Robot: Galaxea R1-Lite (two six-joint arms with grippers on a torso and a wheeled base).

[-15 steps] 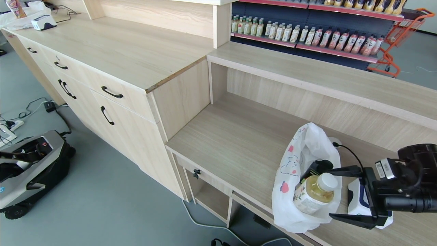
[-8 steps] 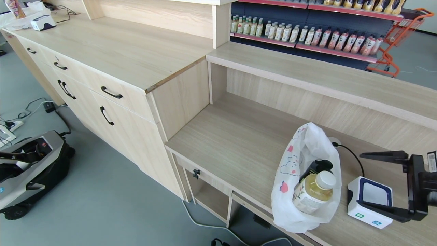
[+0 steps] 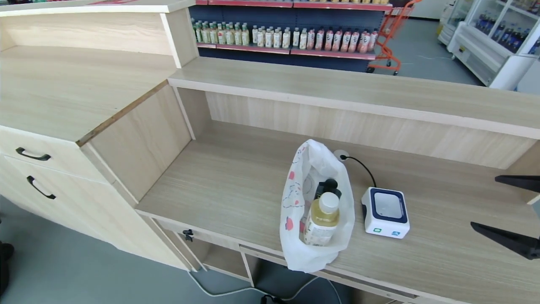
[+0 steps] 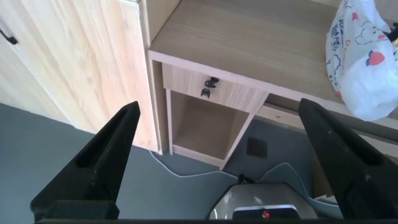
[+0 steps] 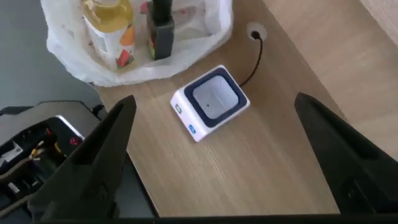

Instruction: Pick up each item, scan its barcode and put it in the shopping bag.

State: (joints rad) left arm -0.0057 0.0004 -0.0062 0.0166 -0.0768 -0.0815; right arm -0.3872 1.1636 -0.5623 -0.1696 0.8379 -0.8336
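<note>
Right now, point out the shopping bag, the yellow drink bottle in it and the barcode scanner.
shopping bag (image 3: pixel 306 258), head view, lower front wall.
yellow drink bottle (image 3: pixel 321 223), head view, its body.
barcode scanner (image 3: pixel 386 207), head view, top window.

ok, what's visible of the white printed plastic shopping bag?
White thin plastic shopping bag with red-and-blue cartoon print, standing open-mouthed on the light wood counter, its base bulging over the front edge. Inside stand a white-capped bottle of yellow drink and a dark black-topped bottle. White-and-navy scanner sits close beside it.
</note>
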